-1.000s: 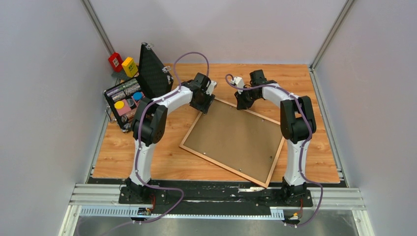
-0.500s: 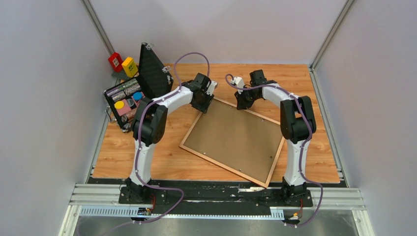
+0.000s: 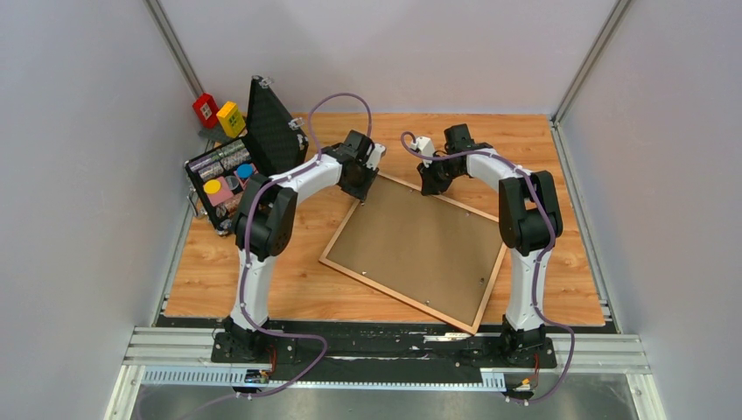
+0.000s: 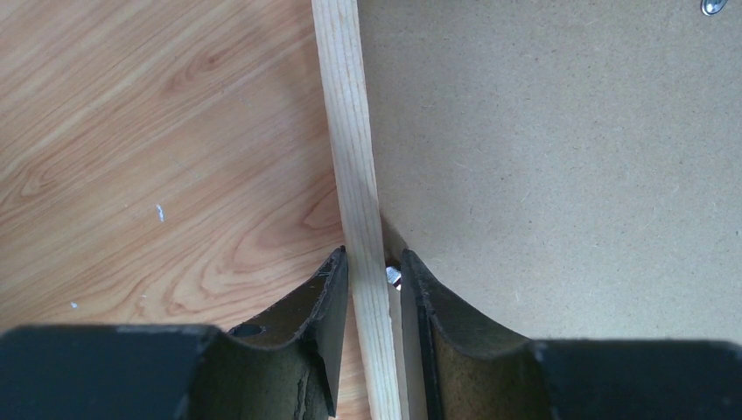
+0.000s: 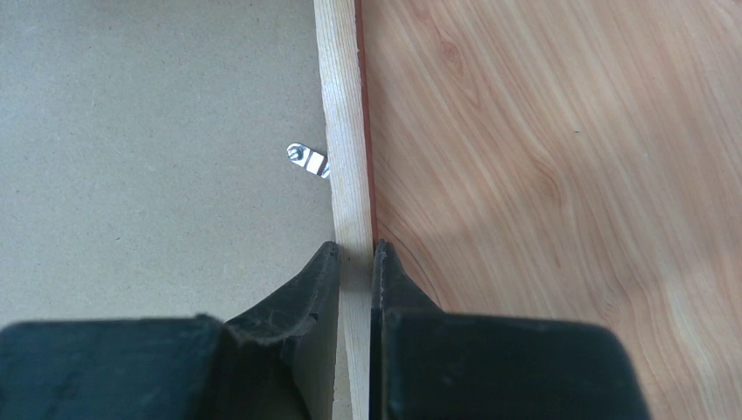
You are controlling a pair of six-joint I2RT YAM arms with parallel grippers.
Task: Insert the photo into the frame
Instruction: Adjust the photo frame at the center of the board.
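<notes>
A large wooden frame (image 3: 398, 296) is shown lying face down on the wood-grain surface (image 3: 262, 271). Its pale back rails face up, and a brown backing board (image 3: 420, 245) is set inside them. The frame is turned at an angle and stretches from the two end effectors toward the arm bases.

The left end effector (image 4: 374, 258) is lowered over the frame's far left rail, close to a corner. Its fingers (image 4: 328, 297) are placed astride the pale rail. The outer one is against the rail's edge, while a narrow gap is left between the inner one and the rail. The jaws are therefore slightly spread, and the rail is not yet pinched. A small metal tab (image 4: 393, 276) is glimpsed in that gap.

The right end effector (image 5: 354, 249) is lowered over the far rail, to the right of the left one. Its fingers are pressed against both sides of the rail, pinching it. Just ahead of its fingertips, on the board side, a second metal tab (image 5: 308, 160) is seen touching the rail.

To the left of the left end effector, an open black case (image 3: 229, 179) holding coloured items is seen. A red block (image 3: 206, 108) and a yellow block (image 3: 231, 118) are set just behind the case.
</notes>
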